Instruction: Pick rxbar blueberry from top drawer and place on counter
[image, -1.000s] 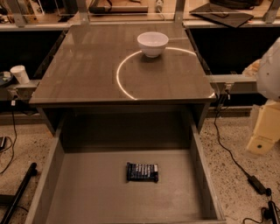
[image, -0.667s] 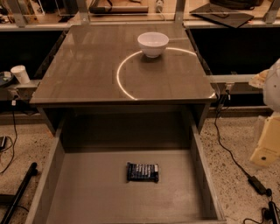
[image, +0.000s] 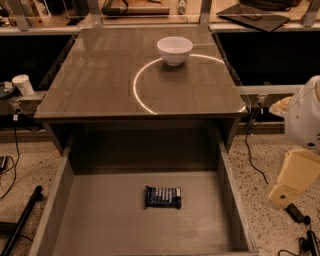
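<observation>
The rxbar blueberry (image: 162, 197), a small dark blue bar, lies flat near the middle of the top drawer (image: 100, 220), which is pulled open below the counter's front edge. The counter (image: 100, 75) is a glossy brown-grey top with a bright curved line across it. My gripper (image: 292, 182) shows as a pale tan piece under the white arm (image: 305, 120) at the right edge. It hangs outside the drawer's right wall, over the floor, well apart from the bar.
A white bowl (image: 175, 50) stands at the back of the counter on the curved line. A paper cup (image: 23, 84) sits on a ledge to the left. Cables (image: 255, 160) run over the speckled floor on the right, and a black pole (image: 20, 225) lies at lower left.
The arm and gripper at the right edge have sunk lower in the view. The bar, drawer and bowl have not moved.
</observation>
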